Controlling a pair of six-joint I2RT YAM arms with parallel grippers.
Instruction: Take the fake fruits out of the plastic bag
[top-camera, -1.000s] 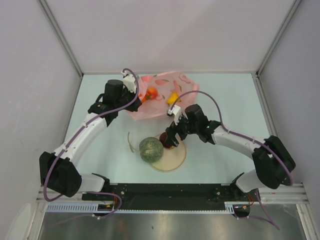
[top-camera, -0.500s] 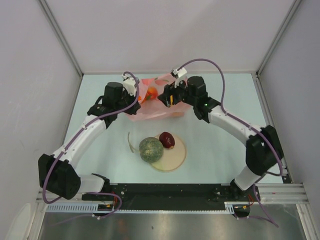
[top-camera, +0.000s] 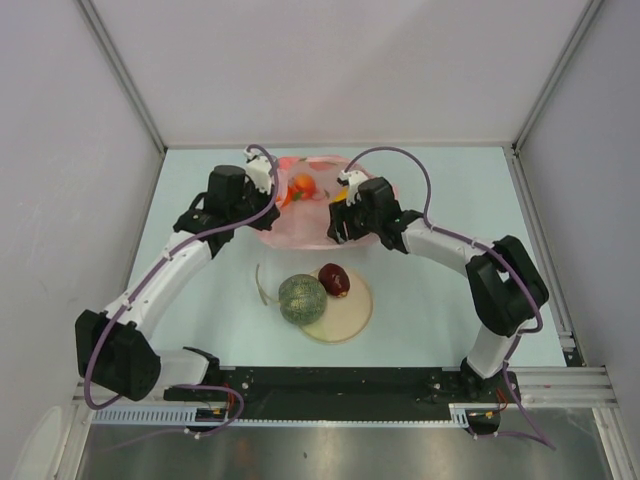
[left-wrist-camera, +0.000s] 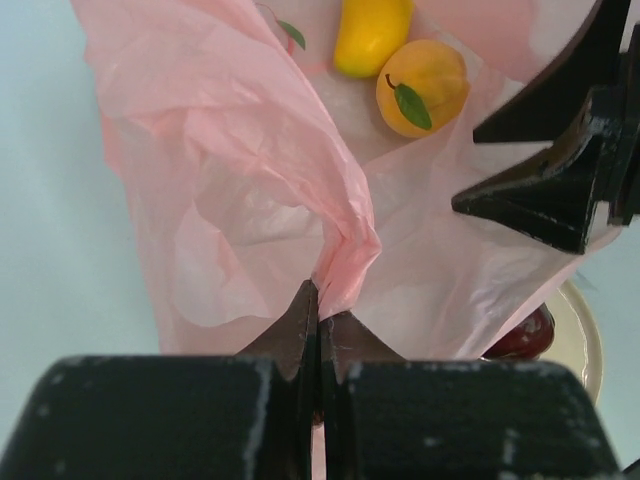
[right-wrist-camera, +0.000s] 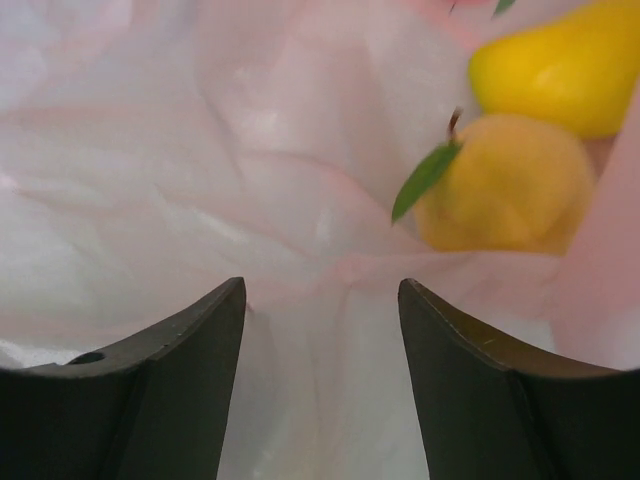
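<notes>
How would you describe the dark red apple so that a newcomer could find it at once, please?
Start at the cream plate in the middle of the table, nearer the arms than the pink bag. The apple sits on its far edge, beside the netted melon; it is smaller, smooth and dark red.

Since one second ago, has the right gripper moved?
Yes. The right gripper has moved away from the robot: off the plate, to the bag beyond it.

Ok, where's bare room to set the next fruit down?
Bare table right of the plate, out to the right arm; another patch left of the melon. The plate's near-right part is free too. Crowded: between plastic bag and apple.
</notes>
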